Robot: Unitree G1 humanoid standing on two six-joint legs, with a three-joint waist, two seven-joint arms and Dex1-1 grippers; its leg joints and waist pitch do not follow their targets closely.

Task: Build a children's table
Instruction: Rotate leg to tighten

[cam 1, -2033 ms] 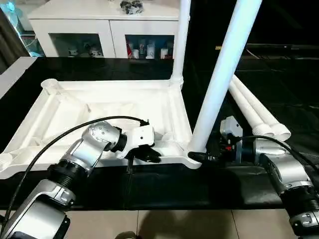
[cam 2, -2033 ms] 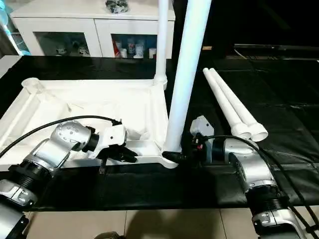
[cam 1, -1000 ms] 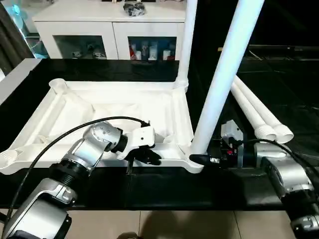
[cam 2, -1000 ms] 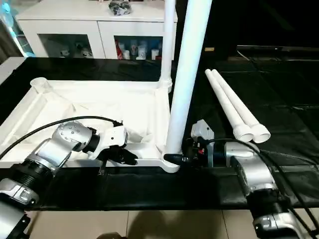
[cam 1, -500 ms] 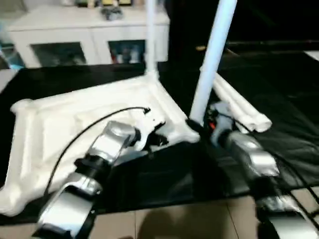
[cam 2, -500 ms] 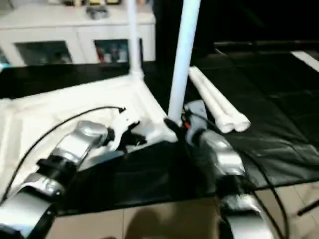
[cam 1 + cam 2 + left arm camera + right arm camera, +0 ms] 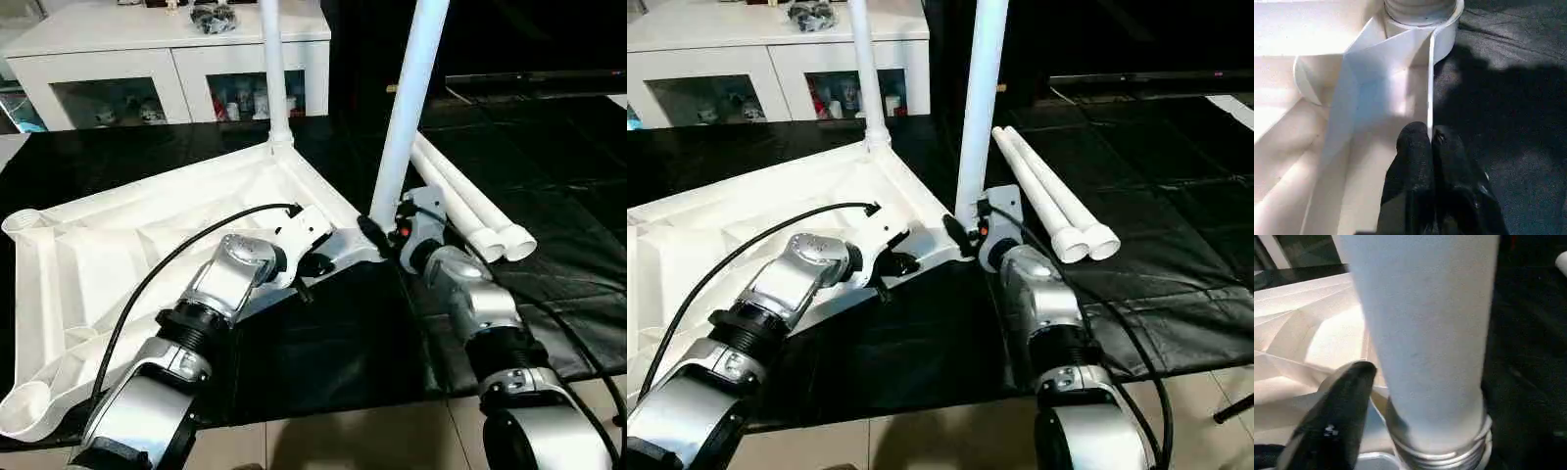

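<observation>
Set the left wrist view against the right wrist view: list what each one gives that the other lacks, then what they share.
Left wrist view: the left gripper, shut on the thin rim of the tabletop, a short way from the corner socket, with a wide stretch of black cloth beside it.
Right wrist view: the upright leg seen close, its ringed base seated in the socket, with the right gripper at that base.
Both: the same corner of the tabletop, its white ribbed underside, and the black cloth.
</observation>
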